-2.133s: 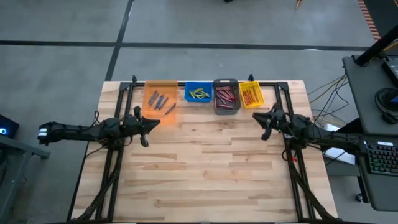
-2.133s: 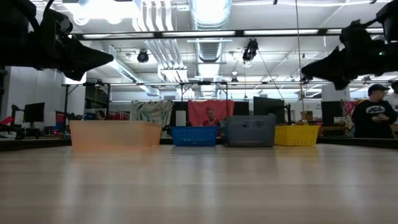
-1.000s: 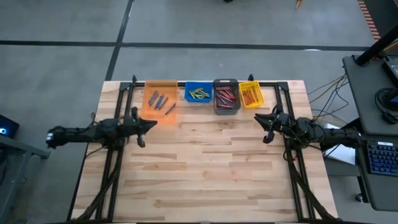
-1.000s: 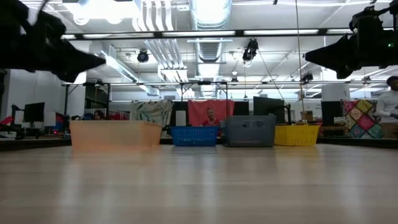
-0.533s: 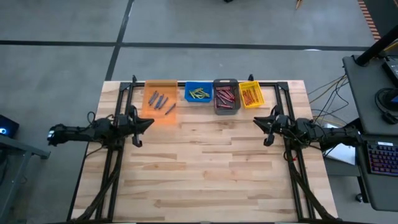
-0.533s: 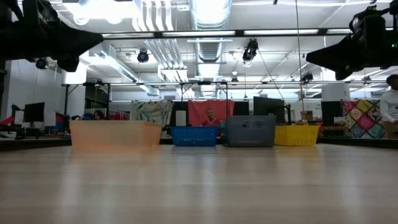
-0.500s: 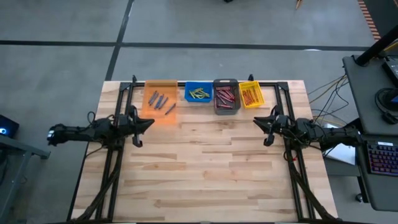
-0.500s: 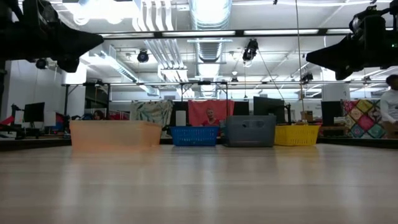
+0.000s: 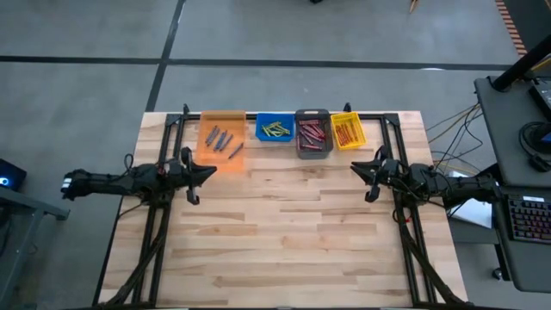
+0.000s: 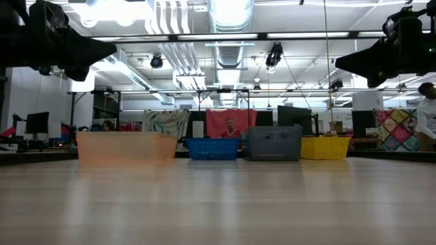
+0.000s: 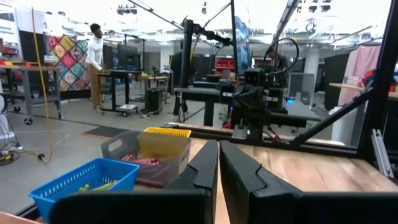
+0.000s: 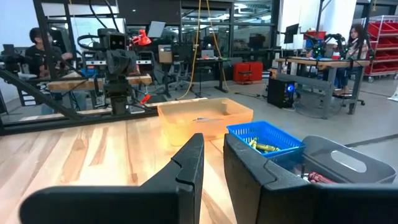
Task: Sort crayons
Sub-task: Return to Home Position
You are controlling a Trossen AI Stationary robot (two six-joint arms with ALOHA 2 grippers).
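Left gripper [image 9: 205,170] hovers over the table [image 9: 284,232] just in front of the orange bin [image 9: 232,120], fingers pressed together on nothing. Over on the other side, the right gripper [image 9: 358,167] hangs near the yellow bin [image 9: 348,114] with a thin gap between its fingers, also empty. Crayons [image 9: 312,133] all sit in the row of bins at the far edge: blue ones in the orange bin, green in the blue bin [image 9: 275,139], red in the grey bin [image 9: 313,152], orange in the yellow one.
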